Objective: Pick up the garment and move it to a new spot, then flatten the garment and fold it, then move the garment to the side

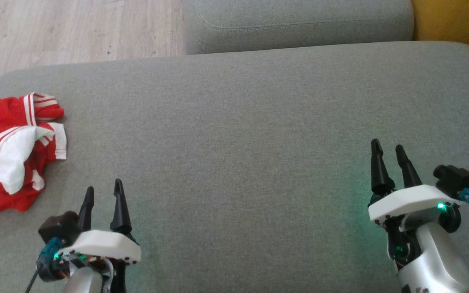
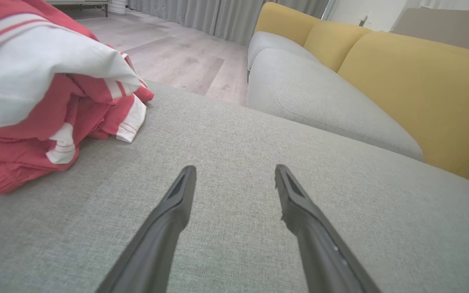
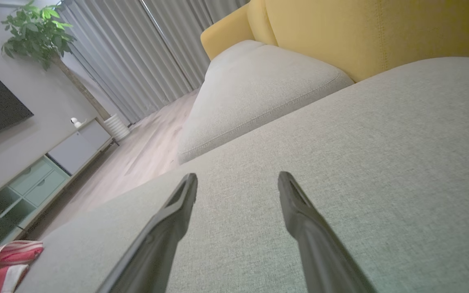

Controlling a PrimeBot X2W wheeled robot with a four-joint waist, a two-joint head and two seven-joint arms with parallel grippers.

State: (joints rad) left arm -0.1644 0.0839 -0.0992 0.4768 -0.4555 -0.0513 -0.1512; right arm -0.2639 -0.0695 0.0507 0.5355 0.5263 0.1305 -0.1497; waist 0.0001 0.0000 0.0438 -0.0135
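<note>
The garment point(image 1: 12, 150) is red with white stripes and a white panel, lying crumpled at the far left of the grey sofa seat point(image 1: 234, 134). It fills the upper left of the left wrist view as the garment point(image 2: 43, 93), and a corner of the garment point(image 3: 2, 260) shows at the lower left of the right wrist view. My left gripper point(image 1: 104, 193) hovers open just right of and nearer than the cloth, holding nothing point(image 2: 234, 173). Far to the right, my right gripper point(image 1: 388, 148) is open and empty over bare cushion point(image 3: 236, 179).
A second grey cushion point(image 1: 299, 24) adjoins the seat at the back, with a yellow backrest point(image 2: 421, 81) beside it. Wooden floor point(image 1: 75, 28) lies beyond the seat's far left edge. A TV cabinet point(image 3: 35, 179), plant and curtains stand across the room.
</note>
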